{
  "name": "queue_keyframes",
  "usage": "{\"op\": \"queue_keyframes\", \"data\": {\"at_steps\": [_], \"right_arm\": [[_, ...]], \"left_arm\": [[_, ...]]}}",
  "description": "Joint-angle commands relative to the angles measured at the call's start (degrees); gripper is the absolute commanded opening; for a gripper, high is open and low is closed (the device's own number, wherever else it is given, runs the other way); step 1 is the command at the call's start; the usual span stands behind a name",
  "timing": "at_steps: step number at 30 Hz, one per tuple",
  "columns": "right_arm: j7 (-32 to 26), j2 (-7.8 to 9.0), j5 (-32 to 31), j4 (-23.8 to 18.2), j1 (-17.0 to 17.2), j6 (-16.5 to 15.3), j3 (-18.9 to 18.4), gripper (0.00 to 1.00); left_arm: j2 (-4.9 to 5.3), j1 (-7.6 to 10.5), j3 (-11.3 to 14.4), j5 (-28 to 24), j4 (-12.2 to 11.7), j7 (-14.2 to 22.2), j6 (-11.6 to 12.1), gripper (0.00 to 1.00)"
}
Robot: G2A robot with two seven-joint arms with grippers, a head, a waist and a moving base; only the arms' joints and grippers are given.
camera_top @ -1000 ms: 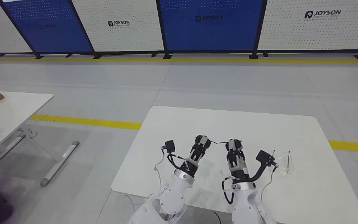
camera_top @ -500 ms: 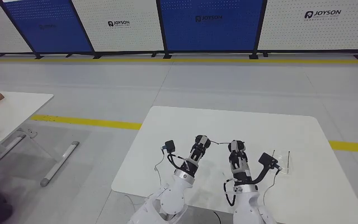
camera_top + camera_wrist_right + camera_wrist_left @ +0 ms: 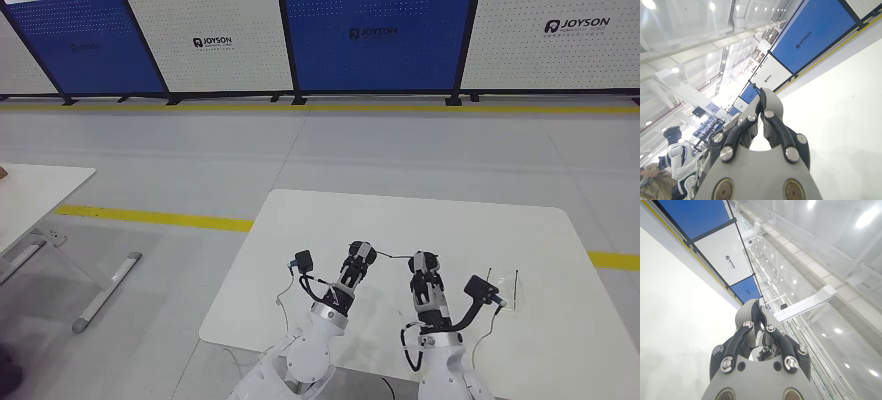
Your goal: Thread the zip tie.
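Observation:
A thin black zip tie [image 3: 392, 255] spans the short gap between my two grippers, well above the near part of the white table [image 3: 500, 225]. My left gripper [image 3: 366, 250] [image 3: 759, 306] is shut on one end. My right gripper [image 3: 424, 260] [image 3: 761, 94] is shut on the other end. In the right wrist view the tie's small square head [image 3: 754, 86] pokes out past the fingertips. Both grippers point away from the robot and stand side by side.
Two spare black zip ties [image 3: 490, 274] [image 3: 516, 279] lie on the table to the right of my right arm, beside a small clear bag [image 3: 505, 303]. The table's near edge runs just under both arms. A second white table [image 3: 40, 195] stands far left.
My right arm has shifted slightly to the right, its wrist swinging outward. The left arm has stayed put, and the tie is still held at both ends.

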State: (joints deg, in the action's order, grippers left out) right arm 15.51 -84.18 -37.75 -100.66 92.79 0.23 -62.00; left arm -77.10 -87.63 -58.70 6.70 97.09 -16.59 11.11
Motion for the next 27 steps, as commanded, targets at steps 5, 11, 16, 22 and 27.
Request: {"op": "queue_keyframes", "data": {"at_steps": [5, 11, 16, 22, 27], "right_arm": [[0.2, -0.05, 0.3, -0.13, 0.02, -0.15, -0.02, 0.0], [-0.3, -0.07, 0.22, 0.08, -0.08, 0.29, -0.12, 0.0], [-0.56, -0.09, 0.12, 0.1, -0.12, 0.39, -0.08, 0.0], [-1.06, -0.12, 0.04, 0.19, -0.2, 0.48, 0.06, 0.0], [-1.65, -0.21, 0.59, 0.44, -0.46, 0.67, 0.38, 0.0]], "left_arm": [[0.0, 0.0, 0.0, 0.0, 0.0, 0.0, 0.0, 0.0], [0.0, 0.0, 0.0, 0.0, 0.0, 0.0, 0.0, 0.0], [0.0, 0.0, 0.0, 0.0, 0.0, 0.0, 0.0, 0.0], [0.0, 0.0, 0.0, 0.0, 0.0, 0.0, 0.0, 0.0], [0.0, 0.0, 0.0, 0.0, 0.0, 0.0, 0.0, 0.0]]}}
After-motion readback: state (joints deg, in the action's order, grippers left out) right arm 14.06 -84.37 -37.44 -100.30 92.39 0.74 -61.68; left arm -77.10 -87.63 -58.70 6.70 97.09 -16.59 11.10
